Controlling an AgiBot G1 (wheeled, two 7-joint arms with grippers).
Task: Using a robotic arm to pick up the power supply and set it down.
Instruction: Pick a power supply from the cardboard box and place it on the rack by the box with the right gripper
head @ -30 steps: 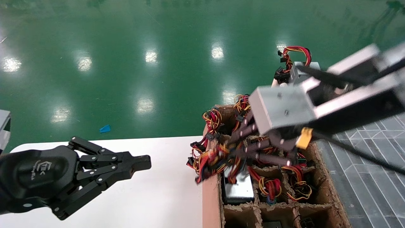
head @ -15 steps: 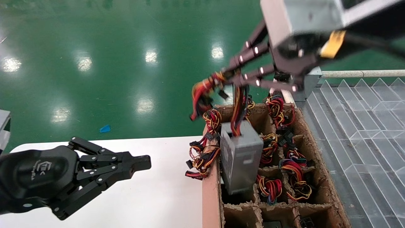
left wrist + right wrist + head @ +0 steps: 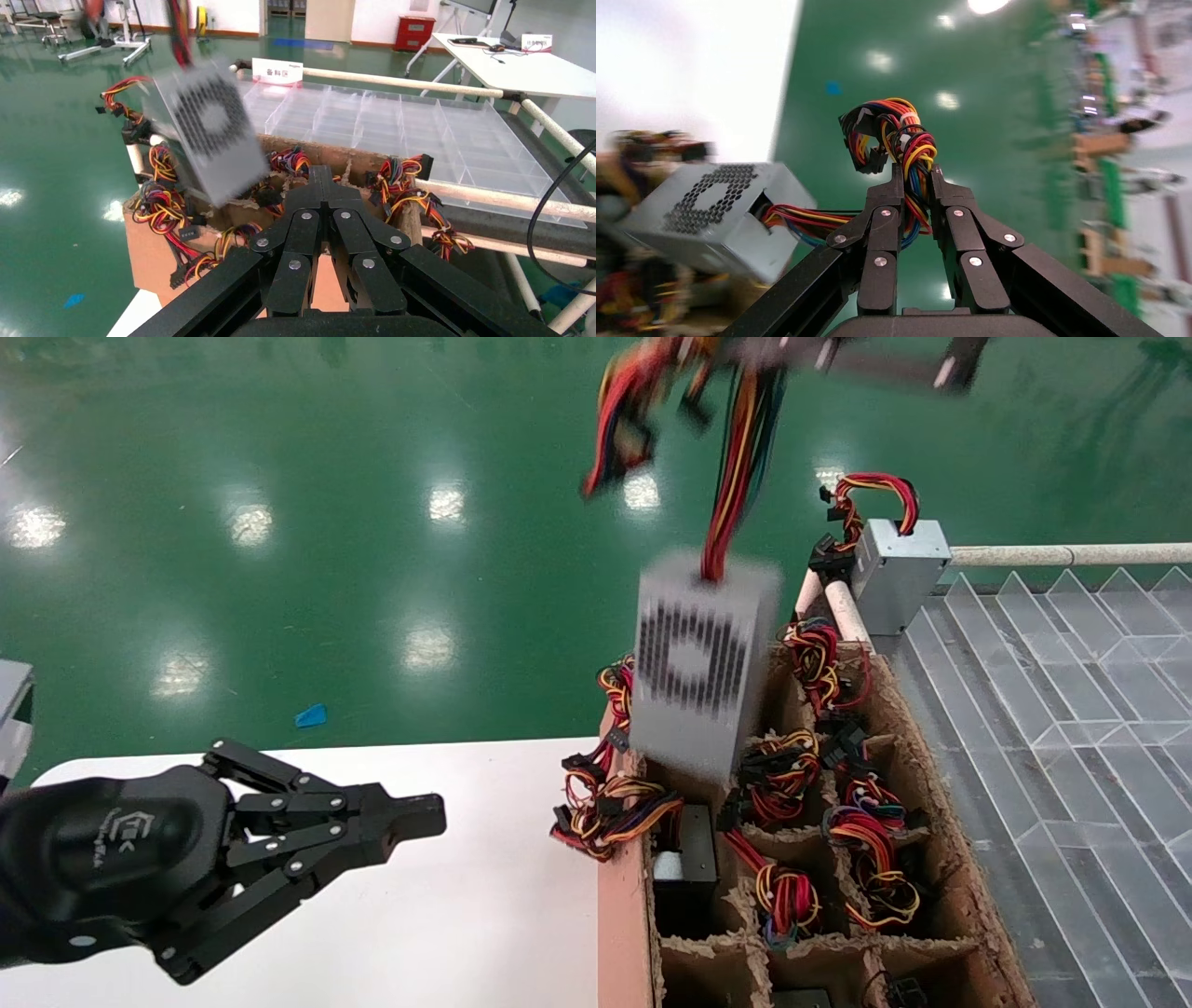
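The power supply (image 3: 703, 663), a silver-grey metal box with a round perforated grille, hangs in the air above the cardboard crate (image 3: 619, 915). It dangles by its red, orange and black wires (image 3: 736, 458). My right gripper (image 3: 916, 175) is shut on that wire bundle (image 3: 898, 133), and in the head view it is mostly cut off by the top edge. In the right wrist view the power supply (image 3: 715, 214) hangs off to one side of the fingers. My left gripper (image 3: 414, 817) is parked shut over the white table (image 3: 466, 915).
The crate's cardboard cells hold several more wire bundles (image 3: 871, 859) and a dark unit (image 3: 694, 845). A second grey box with an arching cable loop (image 3: 899, 570) sits on a rail beyond the crate. A clear divided tray (image 3: 1071, 710) lies to the right.
The right gripper has risen steadily, pulling the power supply by its wires out of its crate cell until it hangs above the crate. The left arm has not moved.
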